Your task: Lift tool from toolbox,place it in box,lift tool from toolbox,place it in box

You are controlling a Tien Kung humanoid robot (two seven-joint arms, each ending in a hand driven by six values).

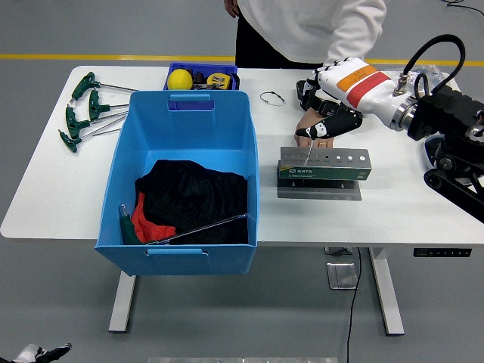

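Observation:
My right hand [316,108], white with an orange and red band, hovers open over the far left end of the green and grey toolbox [324,165] and holds nothing. One thin tool [308,156] stands in the toolbox's left slot. A person's hand [314,130] rests on the table just behind the toolbox, under my hand. The blue box [181,113] stands left of the toolbox. Inside it a green-handled T-wrench [189,228] lies across a black and red cloth [193,193]. My left hand [38,352] hangs low at the bottom left corner, off the table.
Several green T-handle wrenches [83,110] lie at the table's far left. A small blue tray [203,76] with a yellow ball stands behind the box. Plastic bags [412,85] and a grey block [461,115] crowd the right end. The person stands at the far side.

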